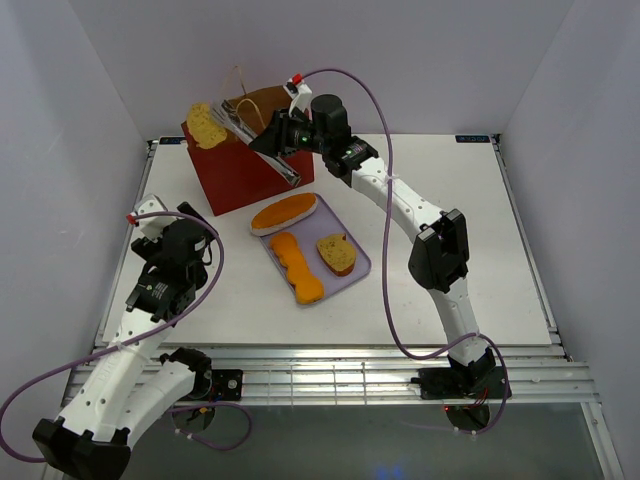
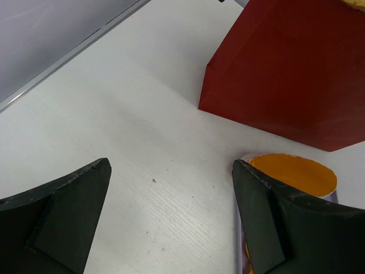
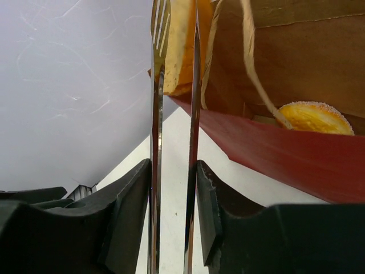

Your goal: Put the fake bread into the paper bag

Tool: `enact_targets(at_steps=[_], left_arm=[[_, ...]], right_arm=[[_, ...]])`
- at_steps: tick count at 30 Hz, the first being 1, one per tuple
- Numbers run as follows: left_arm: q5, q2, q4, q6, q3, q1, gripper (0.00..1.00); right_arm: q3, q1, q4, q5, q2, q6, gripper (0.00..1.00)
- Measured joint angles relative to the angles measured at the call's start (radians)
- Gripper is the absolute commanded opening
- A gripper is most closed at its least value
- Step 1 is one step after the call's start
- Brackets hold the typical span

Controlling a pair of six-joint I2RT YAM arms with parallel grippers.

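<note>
My right gripper [image 1: 283, 140] [image 3: 174, 171] is shut on metal tongs [image 1: 262, 148] [image 3: 194, 114]. The tongs pinch a tan toast slice [image 1: 207, 125] [image 3: 179, 45] above the left rim of the red paper bag [image 1: 240, 170] [image 3: 285, 154]. A round bun [image 3: 315, 118] lies inside the bag. An orange loaf [image 1: 283, 213] [image 2: 293, 174], a wavy orange piece [image 1: 297, 266] and a brown-crusted slice [image 1: 336, 253] lie on the lavender tray [image 1: 358, 272]. My left gripper [image 1: 190, 222] [image 2: 171, 188] is open and empty over the table, left of the tray, near the bag [image 2: 291, 74].
The bag's tan loop handle [image 3: 254, 68] hangs near the tongs. The white table [image 1: 480, 250] is edged by a metal rail and grey walls on three sides.
</note>
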Motion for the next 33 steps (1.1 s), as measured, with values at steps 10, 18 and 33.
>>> enact_targets(at_steps=[10, 18, 33], left_arm=[[-0.001, -0.006, 0.000, 0.000, 0.000, -0.005, 0.98], [0.000, -0.011, 0.000, 0.000, 0.000, -0.010, 0.98], [-0.013, -0.020, 0.000, 0.009, 0.000, -0.010, 0.98]], right_arm=[[0.000, 0.000, 0.008, -0.007, 0.000, 0.002, 0.48], [0.000, 0.000, 0.007, -0.019, 0.000, 0.001, 0.48], [-0.227, 0.000, -0.043, -0.060, -0.341, -0.085, 0.47]])
